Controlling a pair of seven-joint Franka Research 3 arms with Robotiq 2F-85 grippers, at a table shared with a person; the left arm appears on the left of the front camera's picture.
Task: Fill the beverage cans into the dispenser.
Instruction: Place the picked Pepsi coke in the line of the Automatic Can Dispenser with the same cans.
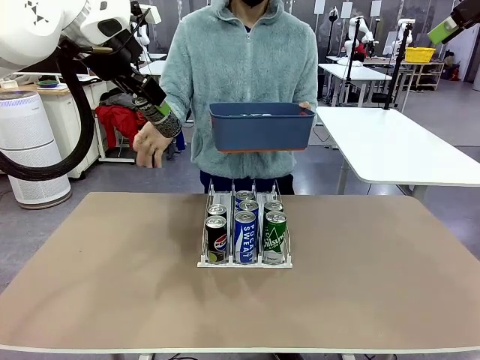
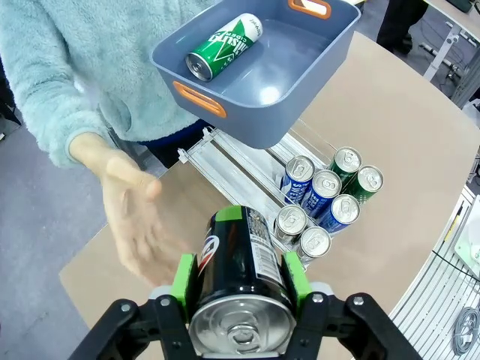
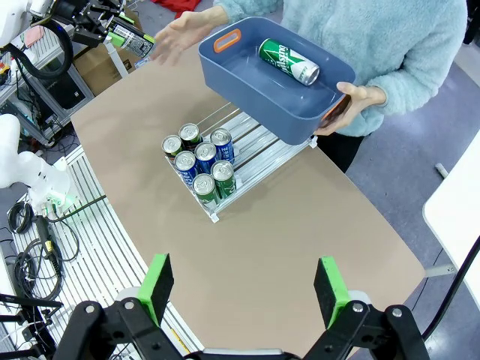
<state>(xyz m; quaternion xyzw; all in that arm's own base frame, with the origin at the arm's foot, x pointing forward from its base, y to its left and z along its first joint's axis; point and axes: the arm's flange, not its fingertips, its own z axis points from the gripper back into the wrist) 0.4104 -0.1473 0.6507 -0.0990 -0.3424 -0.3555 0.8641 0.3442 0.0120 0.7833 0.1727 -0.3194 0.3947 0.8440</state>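
Tabletop [image 1: 90,285] work is partly complete. Black can [image 2: 238,251] is clamped in the left gripper [image 2: 240,283], held aloft. The dispenser [image 1: 245,264] lies ahead and below it, with seven cans [image 1: 245,234] loaded. One green can [image 3: 289,61] lies in the person's bin [image 2: 300,90] beyond. Right gripper [image 3: 244,281] is spread and empty.

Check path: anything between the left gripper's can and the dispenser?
Yes. The person's open hand is right beside the black can in the left gripper, and the bin is held over the dispenser's empty rear end. Seven cans fill the front.
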